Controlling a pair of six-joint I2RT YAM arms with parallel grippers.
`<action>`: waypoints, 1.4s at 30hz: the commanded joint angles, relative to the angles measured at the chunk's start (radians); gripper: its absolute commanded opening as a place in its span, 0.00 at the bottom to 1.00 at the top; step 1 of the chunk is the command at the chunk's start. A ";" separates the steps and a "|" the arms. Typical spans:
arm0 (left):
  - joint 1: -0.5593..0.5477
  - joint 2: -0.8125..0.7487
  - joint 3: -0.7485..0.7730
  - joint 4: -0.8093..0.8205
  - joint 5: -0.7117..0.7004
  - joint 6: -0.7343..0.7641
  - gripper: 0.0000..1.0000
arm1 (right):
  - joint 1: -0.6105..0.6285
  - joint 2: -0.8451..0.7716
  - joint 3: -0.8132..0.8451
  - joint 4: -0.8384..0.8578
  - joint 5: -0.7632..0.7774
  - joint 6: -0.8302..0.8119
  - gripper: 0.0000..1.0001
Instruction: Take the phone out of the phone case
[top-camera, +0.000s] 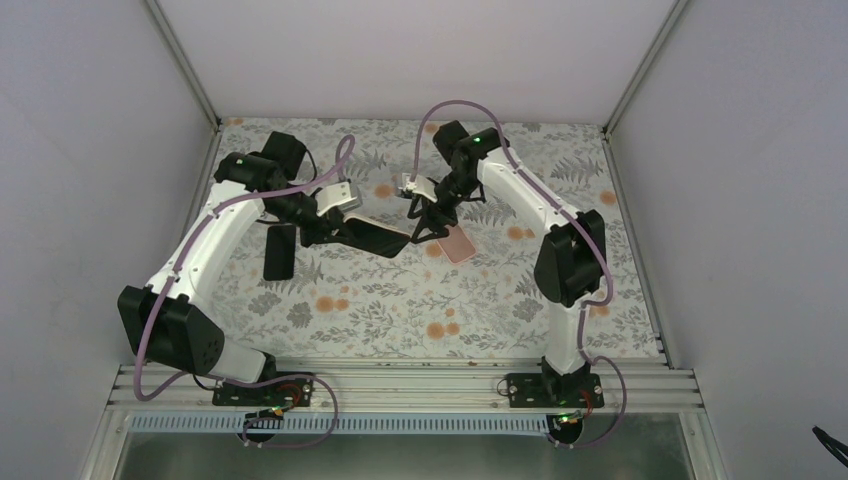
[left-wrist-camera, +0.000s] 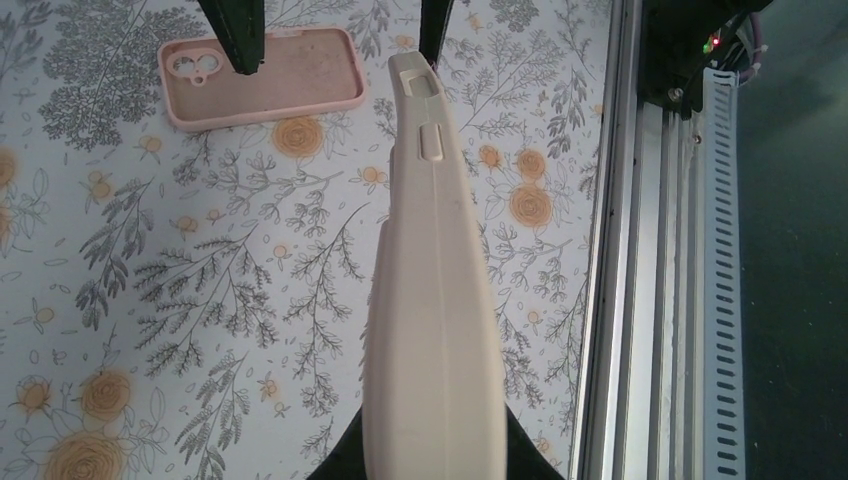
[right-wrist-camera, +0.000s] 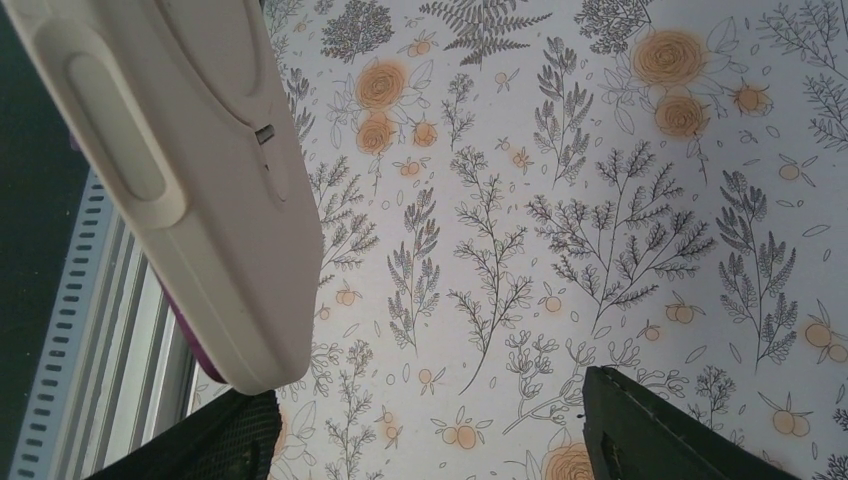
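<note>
The phone (top-camera: 378, 237) is, as far as I can judge, sitting inside its cream case (left-wrist-camera: 435, 300). From above it is showing as a dark slab held off the tabletop (top-camera: 400, 310) near the middle. From the left wrist the case's side, with its button covers, is running edge-on away from the camera.

The left claw (top-camera: 322, 225) is clamping the near end of the cased phone, its jaws drawn tight on it. The right claw (right-wrist-camera: 430, 440) is hovering at the far end with its fingers apart and only the flowered tabletop between them, gripping nothing. In the right wrist view a purple strip is peeking out under the cream shell. It may be the phone's body, though I cannot be sure.

Just beyond the far end, a pink case (left-wrist-camera: 262, 78) is lying flat and empty, hollow side up. Well to the left a black slab (top-camera: 280, 250) is lying on the tabletop, and I cannot tell whether it is a phone or a case.

The removal itself is looking not yet done. One claw is gripping the cased phone and the other is standing ready, so the peeling of the case off the phone is what is remaining.
</note>
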 joint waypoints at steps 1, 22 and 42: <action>-0.002 -0.008 0.018 -0.012 0.107 0.018 0.02 | -0.003 0.036 0.049 0.019 -0.015 0.025 0.73; -0.112 0.052 0.056 -0.041 0.251 0.074 0.02 | 0.011 0.094 0.217 0.084 -0.140 0.107 0.83; -0.020 0.229 0.428 0.349 0.090 -0.239 0.02 | 0.233 -0.076 0.004 0.009 -0.252 0.053 0.06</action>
